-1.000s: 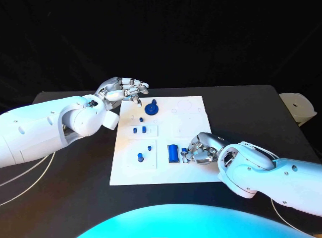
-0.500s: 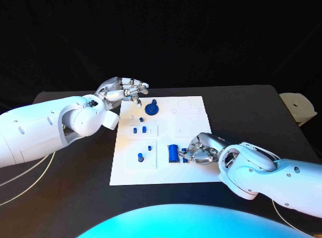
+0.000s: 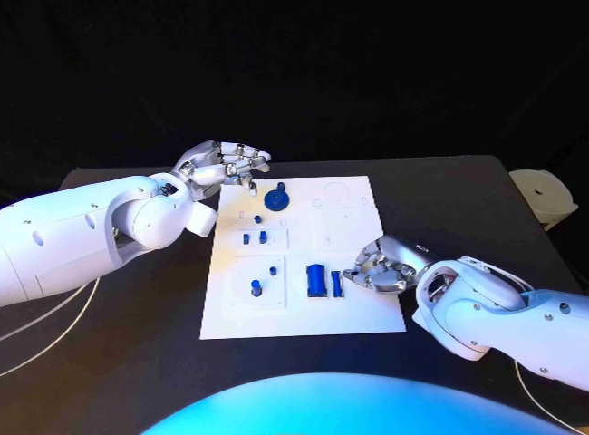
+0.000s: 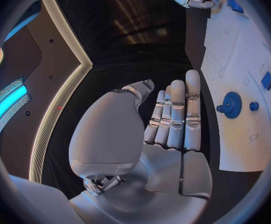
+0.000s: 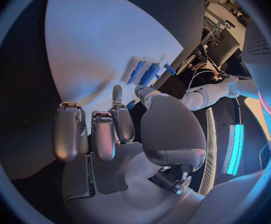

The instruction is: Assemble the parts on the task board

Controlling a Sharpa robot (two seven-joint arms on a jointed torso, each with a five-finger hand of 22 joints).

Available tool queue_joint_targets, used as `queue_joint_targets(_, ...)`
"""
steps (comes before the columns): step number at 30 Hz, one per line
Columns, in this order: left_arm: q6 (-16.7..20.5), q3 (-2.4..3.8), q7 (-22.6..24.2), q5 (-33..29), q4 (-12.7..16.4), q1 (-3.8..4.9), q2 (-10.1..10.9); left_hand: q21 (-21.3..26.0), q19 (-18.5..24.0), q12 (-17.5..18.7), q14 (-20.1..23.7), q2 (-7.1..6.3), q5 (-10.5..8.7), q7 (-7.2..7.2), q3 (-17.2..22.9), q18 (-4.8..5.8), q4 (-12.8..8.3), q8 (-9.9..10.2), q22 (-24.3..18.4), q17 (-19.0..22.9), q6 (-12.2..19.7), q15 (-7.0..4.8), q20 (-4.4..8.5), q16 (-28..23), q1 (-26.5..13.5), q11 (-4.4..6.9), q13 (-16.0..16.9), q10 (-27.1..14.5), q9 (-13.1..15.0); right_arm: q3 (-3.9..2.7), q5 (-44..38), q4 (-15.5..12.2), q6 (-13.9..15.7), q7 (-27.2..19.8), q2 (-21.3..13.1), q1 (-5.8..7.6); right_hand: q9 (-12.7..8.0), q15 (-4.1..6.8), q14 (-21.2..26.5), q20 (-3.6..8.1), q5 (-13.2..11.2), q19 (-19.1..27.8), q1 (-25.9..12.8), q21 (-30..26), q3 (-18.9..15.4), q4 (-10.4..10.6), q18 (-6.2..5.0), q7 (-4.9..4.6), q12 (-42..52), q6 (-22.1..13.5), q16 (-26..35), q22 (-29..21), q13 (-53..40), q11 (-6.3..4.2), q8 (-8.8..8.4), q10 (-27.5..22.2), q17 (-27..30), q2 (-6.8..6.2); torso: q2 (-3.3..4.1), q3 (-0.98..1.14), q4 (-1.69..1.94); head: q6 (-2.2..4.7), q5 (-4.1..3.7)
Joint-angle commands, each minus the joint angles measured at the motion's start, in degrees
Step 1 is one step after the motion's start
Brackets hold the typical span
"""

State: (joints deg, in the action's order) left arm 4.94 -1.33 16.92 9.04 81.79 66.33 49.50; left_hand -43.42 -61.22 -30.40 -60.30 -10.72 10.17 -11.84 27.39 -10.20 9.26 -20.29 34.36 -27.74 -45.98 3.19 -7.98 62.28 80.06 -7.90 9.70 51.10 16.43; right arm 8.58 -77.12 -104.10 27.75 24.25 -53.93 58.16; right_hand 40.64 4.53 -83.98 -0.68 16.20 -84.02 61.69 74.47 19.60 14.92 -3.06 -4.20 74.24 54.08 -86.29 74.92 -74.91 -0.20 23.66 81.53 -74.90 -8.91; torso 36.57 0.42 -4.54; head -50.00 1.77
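Progress looks partial at best. The task board (image 3: 353, 313) sits mid-frame in the head view, and most of the parts are seen set in place on it: a blue gear-like piece (image 3: 279, 196) near the board's upper left, two small pegs (image 3: 255, 238) below it, another small piece (image 3: 256, 287) lower left, and a long blue cylinder (image 3: 315, 278) with a thinner pin (image 3: 336, 283) beside it at lower centre. Whether every one of these is fully seated in its slot can't be told from here. Several outlined recesses on the board's right half are judged to be unfilled, so plenty is left.

The right hand (image 3: 382, 267) is placed just right of the cylinder and pin, fingers curled loosely, nothing gripped as far as can be seen. The left hand (image 3: 224, 165) is held at the board's upper-left corner, fingers bent in, nothing held.

Off to the right edge of the frame a white round object (image 3: 545, 194) is parked, well clear. Nothing is blocking the parts; only the right hand itself is crowding the cylinder.
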Motion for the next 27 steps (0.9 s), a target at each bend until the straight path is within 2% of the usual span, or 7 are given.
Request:
queue_joint_targets(1,-0.39,0.04,1.58,-0.13,-0.27,0.03,-0.19,0.41,-0.19,-0.36,0.5,0.22,0.21,0.11,-0.01,-0.34,0.49,-0.3,-0.12,0.1,0.45,0.11,-0.16,0.31,-0.55,0.15,0.06,-0.47,0.09,-0.12,11.09,1.35,5.15,-14.88,-0.32,1.04,-0.4,-0.64,-4.05,-0.92,0.38,-2.25,2.94,-2.92,0.5,-1.19,-0.53,-0.59,-2.94,-1.26,1.07,6.32,-1.98,0.44,-0.97,-1.96,-6.46,0.21,-0.33,-0.19,-0.05,0.0,-0.16)
queue_joint_targets(6,0.39,0.04,3.88,-1.03,-1.92,-0.19,-1.14,2.25,1.53,-0.12,3.05,-0.27,0.04,0.42,-0.65,-0.28,1.35,-0.45,-1.07,1.04,0.75,0.31,-0.43,-1.95,-1.56,0.19,-0.17,-0.86,0.16,-0.25,32.04,7.48,3.11,-30.61,0.78,3.77,-1.04,-2.06,0.01,-2.41,-5.53,3.96,9.69,-24.87,2.71,-4.27,-4.08,-2.21,-26.08,-3.7,9.69,-4.49,14.5,1.83,-2.88,-16.49,5.01,0.62,-1.24,-0.71,-0.09,2.48,-0.81)
queue_joint_targets(7,0.75,0.04,4.55,-1.4,-2.58,-0.42,-1.52,4.02,2.41,0.25,4.19,-0.45,-0.07,0.47,-1.08,-0.34,1.63,-0.57,-2.16,1.91,1.1,0.42,-0.63,-3.83,-1.65,0.16,-0.45,-0.88,0.23,-0.36,37.22,9.85,2.06,-33.55,1.54,4.37,-1.72,-2.94,5.03,-3.19,-6.91,9.96,11.06,-42.3,4.02,-4.72,-6.5,-3.34,-34.59,-5.66,18.15,-13.43,20.72,2.91,-4.27,-22.12,14.85,0.69,-1.56,-0.86,-0.11,2.98,-0.92)
queue_joint_targets(8,1.1,0.04,5.11,-1.76,-3.23,-0.67,-1.92,5.12,2.69,0.54,4.61,-0.48,-0.09,0.52,-1.39,-0.35,1.84,-0.67,-2.89,2.44,1.3,0.51,-0.74,-4.96,-1.72,0.18,-0.66,-0.85,0.28,-0.47,41.31,11.99,1.1,-35.65,2.28,4.8,-2.16,-3.36,7.01,-3.67,-7.37,11.72,11.32,-47.7,4.46,-4.76,-7.17,-3.78,-36.49,-5.89,21.77,-16.71,22.87,3.44,-4.71,-22.38,18.43,0.47,-1.97,-1.05,-0.1,3.13,-1.0)
queue_joint_targets(15,4.15,0.06,8.66,-5.38,-8.18,-2.06,-5.03,29.35,6.57,11.45,7.65,-0.27,-0.28,1.71,-3.55,-0.36,4.53,-1.12,-20.21,10.1,2.98,3.52,-5.56,-32.89,-0.16,-1.25,-5.89,3.57,0.45,-1.49,58.85,26.39,-4.61,-44.47,8.49,6.46,-7.47,-7.44,22.83,-7.4,-10.38,19.43,12.88,-65.27,10.26,-5.8,-7.49,-5.63,-55.49,-6.43,51.89,-33.31,45.48,6.3,-9.23,-24.65,39.43,-0.63,-3.94,-1.9,-0.01,6.98,-1.1)
queue_joint_targets(20,6.01,0.09,10.85,-7.67,-11.7,-3.28,-7.45,37.77,9.03,17.42,10.34,0.36,-0.25,2.48,-4.51,-0.27,5.31,0.21,-26.5,10.93,2.34,5.02,-8.02,-42.43,0.54,-1.93,-5.95,4.72,-0.55,-2.06,62.98,34.24,-8.05,-47.58,12.7,6.8,-10.33,-9.97,26.98,-10.98,-12.66,24.68,12.32,-70.81,11.69,-7.17,-7.48,-6.28,-62.83,-5.67,65.74,-45.75,57.22,8.13,-12.05,-23.22,47.42,0.01,-4.84,-1.97,0.32,8.87,-1.11)
queue_joint_targets(27,7.33,0.15,12.51,-8.87,-15.01,-5.13,-9.93,39.9,12.04,21.88,13.1,0.84,-0.19,2.24,-5.16,0.45,5.17,1.82,-30.08,12.56,1.61,5.75,-8.65,-48.2,1.39,-1.79,-6.03,4.47,-1.64,-2.32,64.12,39.65,-10.55,-49.59,15.83,6.77,-13.05,-10.42,23.86,-11.47,-12.91,23.35,11.34,-70.87,10.35,-8.63,-7.53,-6.47,-67.67,-4.33,72.37,-56.7,66.53,8.48,-14.24,-20.53,53.25,0.99,-5.58,-1.79,0.81,10.41,-0.74)
